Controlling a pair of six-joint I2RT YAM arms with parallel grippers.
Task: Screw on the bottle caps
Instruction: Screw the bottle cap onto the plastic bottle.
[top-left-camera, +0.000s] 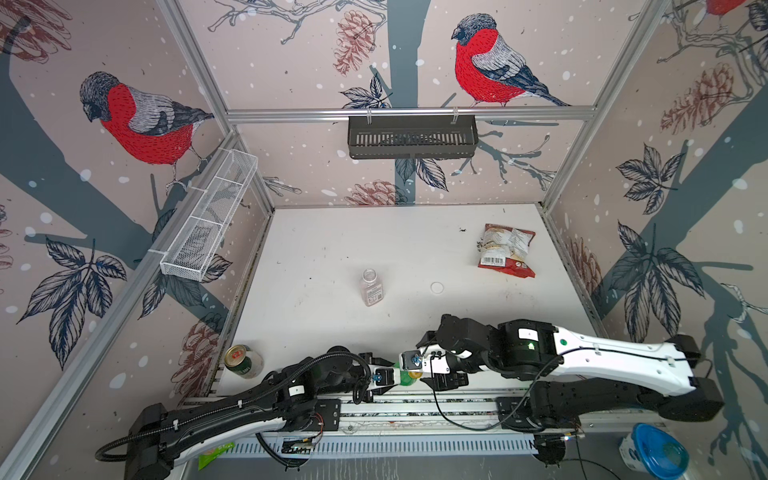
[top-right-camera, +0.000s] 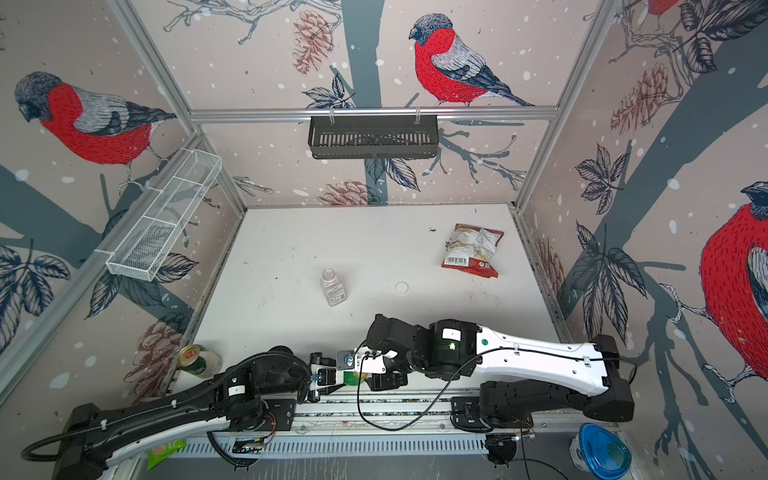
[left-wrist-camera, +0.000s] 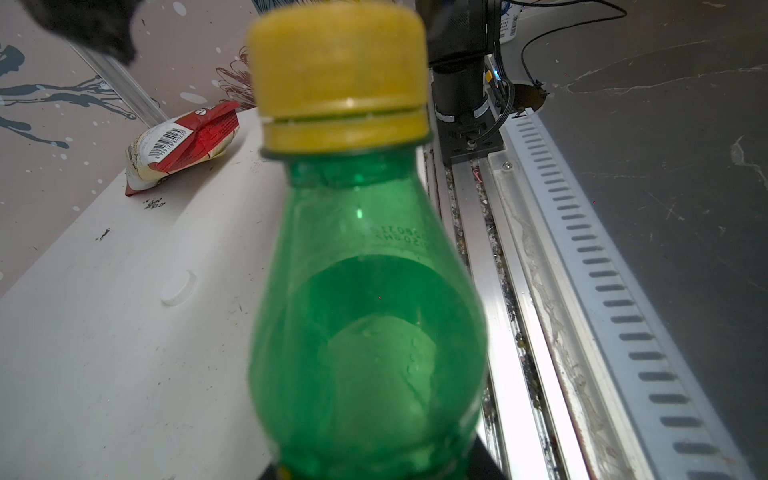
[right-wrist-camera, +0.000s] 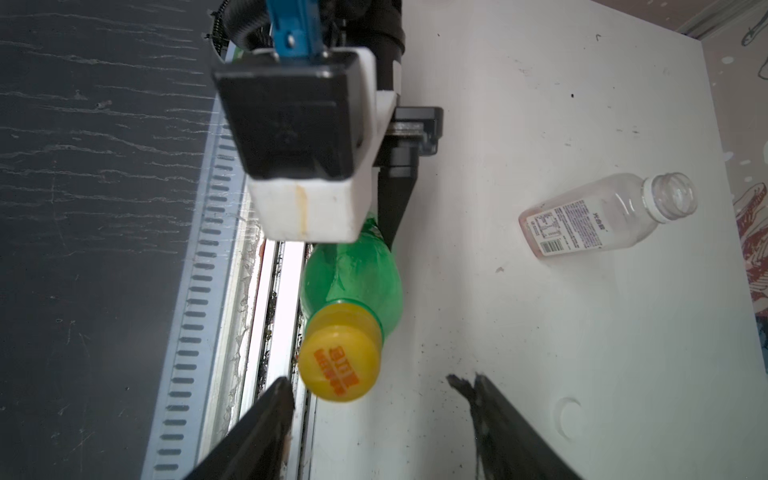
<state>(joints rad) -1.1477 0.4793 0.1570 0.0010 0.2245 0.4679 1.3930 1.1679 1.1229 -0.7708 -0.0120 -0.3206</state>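
My left gripper (top-left-camera: 390, 374) is shut on the body of the translucent green bottle (left-wrist-camera: 365, 324), holding it low over the table's front edge. The bottle hides the jaws in the left wrist view. An orange-yellow cap (right-wrist-camera: 338, 365) sits on the bottle's neck and looks square to it in the left wrist view (left-wrist-camera: 340, 79). My right gripper (right-wrist-camera: 372, 384) is open, and its fingertips stop just short of the cap without touching it. The clear squarish bottle (top-left-camera: 371, 286) stands uncapped at mid-table. The white cap (top-left-camera: 436, 287) lies flat to its right.
A red-and-white snack packet (top-left-camera: 507, 251) lies at the back right. A green-and-gold can (top-left-camera: 243, 360) stands at the front left. Aluminium rails (top-left-camera: 415, 405) run along the front edge under both arms. A black basket (top-left-camera: 411, 137) and a white wire basket (top-left-camera: 208, 216) hang on the walls.
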